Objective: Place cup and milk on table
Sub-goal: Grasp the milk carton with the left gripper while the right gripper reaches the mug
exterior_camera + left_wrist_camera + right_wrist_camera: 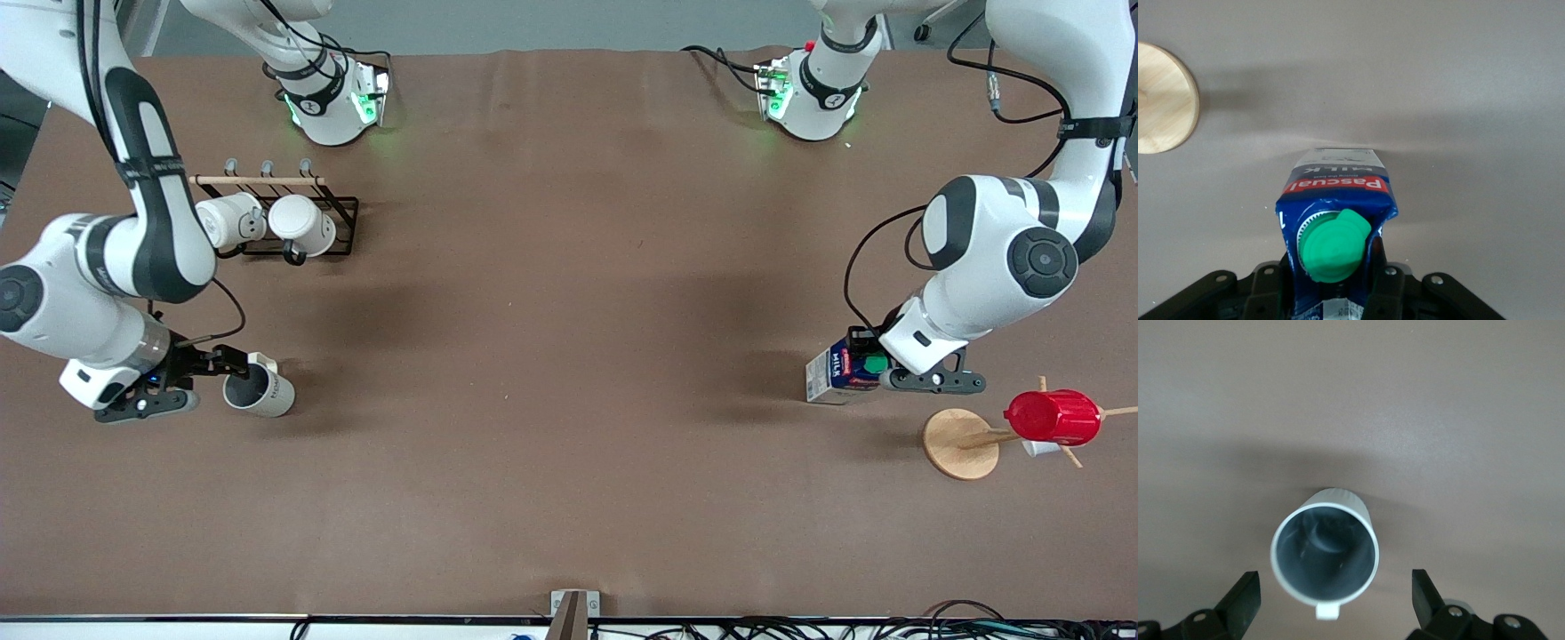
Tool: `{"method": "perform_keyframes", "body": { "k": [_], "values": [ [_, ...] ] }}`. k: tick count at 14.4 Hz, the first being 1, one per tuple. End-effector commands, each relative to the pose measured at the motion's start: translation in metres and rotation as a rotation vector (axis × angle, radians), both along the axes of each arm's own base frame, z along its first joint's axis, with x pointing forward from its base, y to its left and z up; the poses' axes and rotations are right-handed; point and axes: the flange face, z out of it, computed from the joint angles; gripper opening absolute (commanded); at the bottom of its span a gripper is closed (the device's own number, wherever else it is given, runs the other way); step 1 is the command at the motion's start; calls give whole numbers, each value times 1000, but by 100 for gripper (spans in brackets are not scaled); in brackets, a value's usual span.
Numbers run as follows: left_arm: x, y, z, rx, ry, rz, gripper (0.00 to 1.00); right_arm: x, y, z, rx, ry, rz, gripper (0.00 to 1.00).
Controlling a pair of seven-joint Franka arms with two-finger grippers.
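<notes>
My right pincer (1331,600) stood wide, the cup (1325,551) upright ahead of its fingers on the desk (569,356); my left pincer (1331,287) clamped the milk (1336,227).

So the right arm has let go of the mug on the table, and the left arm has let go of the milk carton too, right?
No. The right gripper is open and still on its way to the cup, which stands on the table. And the left gripper is shut on the milk, as the left wrist view shows.
</notes>
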Motion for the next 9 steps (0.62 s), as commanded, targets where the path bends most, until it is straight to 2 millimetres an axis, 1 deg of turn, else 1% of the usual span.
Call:
{"method": "perform_keyframes", "body": {
  "k": [1,4,5,6,7,9],
  "values": [
    [13,-3,17,11,-38,-20,39,-7,-3,-28,-1,-15,47,100],
    [17,-6,38,11,-32,-19,39,-14,-7,-49,-8,-20,79,99],
    [19,-12,49,10,-24,-21,39,-17,-7,-57,-11,-25,93,94],
    [21,-16,57,10,-15,-22,39,-18,-7,-61,-14,-34,95,87],
    [22,-18,62,10,-9,-21,39,-18,-7,-65,-14,-29,95,73],
    [24,-29,72,1,-19,-21,39,-17,-7,-65,-14,-31,93,38]
  ]
}}
